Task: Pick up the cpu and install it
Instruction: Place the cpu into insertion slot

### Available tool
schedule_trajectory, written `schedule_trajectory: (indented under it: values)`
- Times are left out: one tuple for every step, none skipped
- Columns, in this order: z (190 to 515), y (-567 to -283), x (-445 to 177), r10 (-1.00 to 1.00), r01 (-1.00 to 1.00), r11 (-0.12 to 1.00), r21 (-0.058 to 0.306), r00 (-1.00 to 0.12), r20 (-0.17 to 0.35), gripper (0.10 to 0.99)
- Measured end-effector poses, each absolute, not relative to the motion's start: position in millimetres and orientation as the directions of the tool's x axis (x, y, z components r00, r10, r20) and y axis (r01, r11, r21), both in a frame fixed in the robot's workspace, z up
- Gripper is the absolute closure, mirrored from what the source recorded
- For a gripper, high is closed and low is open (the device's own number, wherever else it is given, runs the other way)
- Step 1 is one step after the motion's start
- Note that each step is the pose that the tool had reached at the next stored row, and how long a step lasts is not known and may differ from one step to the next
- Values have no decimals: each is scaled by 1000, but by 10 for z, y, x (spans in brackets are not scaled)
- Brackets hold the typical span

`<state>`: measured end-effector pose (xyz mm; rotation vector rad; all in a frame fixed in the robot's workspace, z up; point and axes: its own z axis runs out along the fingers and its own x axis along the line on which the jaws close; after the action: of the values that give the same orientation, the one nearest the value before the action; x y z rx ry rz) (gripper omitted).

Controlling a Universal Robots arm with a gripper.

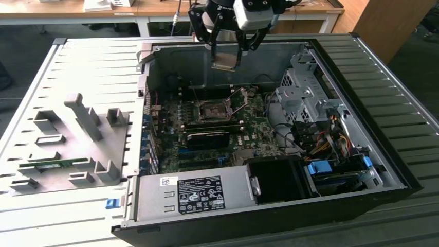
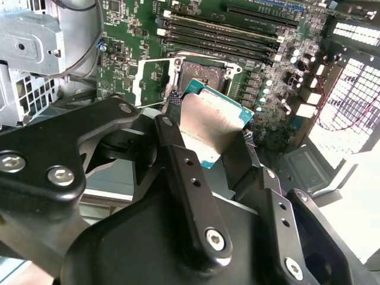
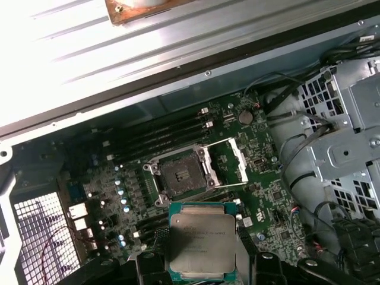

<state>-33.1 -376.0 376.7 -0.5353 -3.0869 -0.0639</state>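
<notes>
The gripper (image 1: 226,50) hangs inside the open case (image 1: 384,154), well above the socket (image 1: 214,110). Its fingers (image 2: 178,155) are clamped on two opposite edges of the cpu (image 2: 209,122); the chip is carried in the air, touching nothing but the fingers. In the exterior view it seems tilted rather than level with the socket, and set toward the case wall rather than straight over it. In the first wrist view the socket (image 3: 180,174) lies bare; its plate (image 3: 236,159) is swung open just beside it, and the memory slots (image 3: 166,133) run along its other side.

The pick looks done; the placing is what is at risk.

- The grip is on thin edges only; a jolt could let the cpu slide or twist between the fingers, and a drop from well above the socket would land it on the board (image 1: 205,135).
- If the chip comes down tilted, one corner would meet the socket first; the contacts there could bend.
- If it comes down off-centre or turned the wrong way relative to the socket, it would sit on the frame and not seat; pressing then would do damage.
- The open plate stands close to the socket; a finger or the chip's rim could catch on it.
- I cannot tell from here which way the cpu's notches face.
</notes>
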Motion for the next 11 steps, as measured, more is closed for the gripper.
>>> schedule_trajectory:
  values:
    - [3767,-3760,-331,341,341,939,39,-940,15,557]
    - [3767,-3760,-331,345,345,938,39,-939,15,557]
    - [3767,-3760,-331,349,349,936,39,-937,15,557]
    - [3767,-3760,-331,353,353,935,39,-936,15,557]
    - [3766,-3760,-331,357,358,933,39,-934,15,557]
    - [3767,-3760,-331,362,362,931,39,-932,15,557]
    - [3766,-3760,-331,367,367,929,39,-930,15,557]
    - [3767,-3760,-331,372,372,927,39,-928,15,557]
    - [3766,-3760,-331,376,377,926,39,-926,15,557]
    - [3767,-3760,-331,380,381,924,39,-925,15,557]
    - [3767,-3760,-331,385,385,922,39,-923,15,557]
